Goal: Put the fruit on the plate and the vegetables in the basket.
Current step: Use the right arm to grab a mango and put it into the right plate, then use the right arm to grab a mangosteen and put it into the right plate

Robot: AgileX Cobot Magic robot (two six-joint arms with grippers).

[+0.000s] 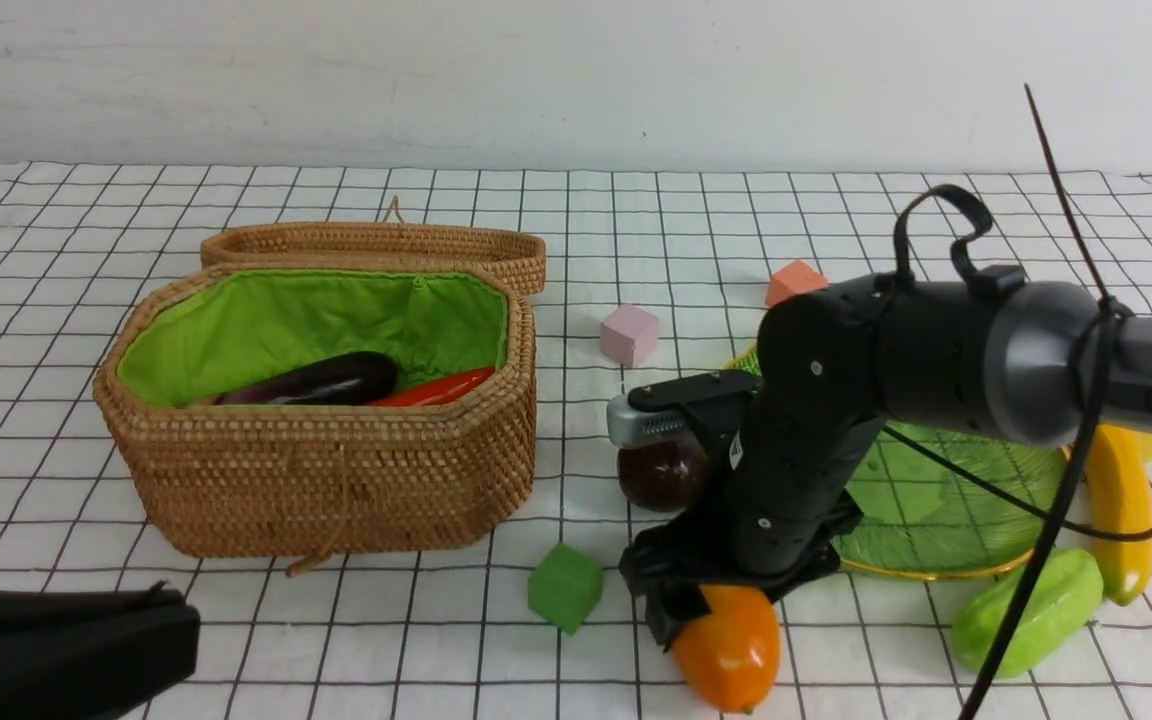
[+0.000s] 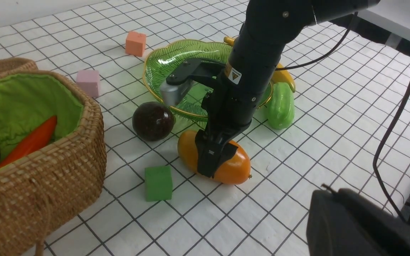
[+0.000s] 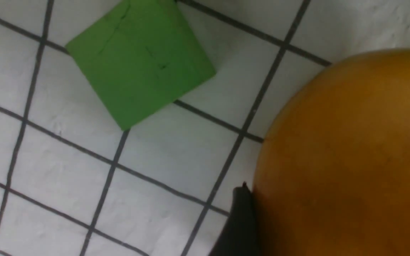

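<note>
Right gripper (image 2: 212, 161) straddled the mango (image 2: 242, 163) — pinching or not, couldn't tell. It looked slick and rigid — best taken across its narrow middle.

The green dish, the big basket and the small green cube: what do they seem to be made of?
Dish: probably glass, or clear plastic; translucent, glossy, ribbed, with a gold rim. Basket: woven wicker or rattan, matt tan, with bright green cloth lining. Cube: likely foam; dull, soft-edged, faintly creased surface.
</note>
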